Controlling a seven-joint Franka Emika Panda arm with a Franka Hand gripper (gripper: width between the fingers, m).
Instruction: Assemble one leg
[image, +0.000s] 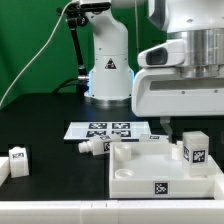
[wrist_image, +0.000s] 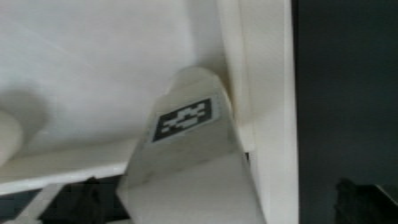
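Observation:
One leg (image: 192, 148), a stubby white peg with a black-and-white tag, stands upright in the right corner of the white square panel (image: 135, 170). My gripper (image: 186, 124) hangs just above it. In the wrist view the same leg (wrist_image: 183, 125) lies against the panel's wall (wrist_image: 263, 90) and runs down between my fingers. My gripper (wrist_image: 222, 208) is open: the dark left fingertip (wrist_image: 75, 202) is at the leg's edge. The right one (wrist_image: 366, 200) stands apart beyond the wall. A second leg (image: 91, 146) lies on the table. A third (image: 18, 158) lies at the exterior view's left.
The marker board (image: 110, 130) lies flat behind the panel. The robot's white base (image: 108, 70) stands at the back, with a black cable and stand to its left. A pale strip runs along the table's front edge (image: 60, 212).

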